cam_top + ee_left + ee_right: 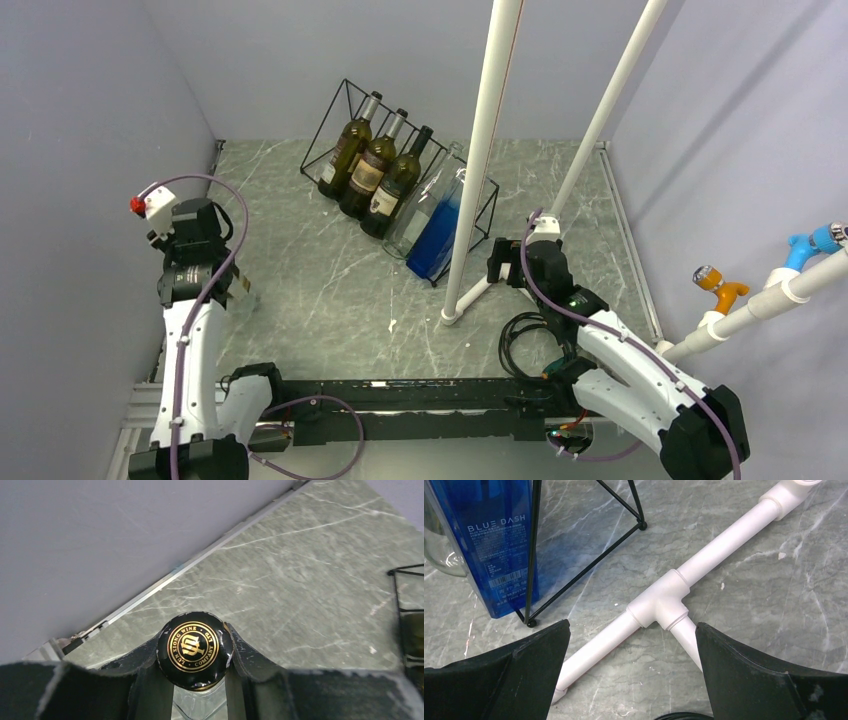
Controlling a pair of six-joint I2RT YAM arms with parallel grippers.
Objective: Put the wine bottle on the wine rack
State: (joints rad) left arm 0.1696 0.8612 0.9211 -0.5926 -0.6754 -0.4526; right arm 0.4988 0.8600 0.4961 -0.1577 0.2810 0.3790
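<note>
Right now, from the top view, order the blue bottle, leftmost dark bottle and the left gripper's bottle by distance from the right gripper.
1. Blue bottle, just left of the right gripper.
2. Leftmost dark bottle, at the rack's left end.
3. Capped bottle, in the left gripper, far left.

The right hand (pixel 631 625) has its fingers spread wide above the marble counter (pixel 754 605). A white pipe tee (pixel 664 597) lies between them. Upper left, a blue bottle (pixel 489 540) rests in the black wire rack (pixel 531 555).
</note>
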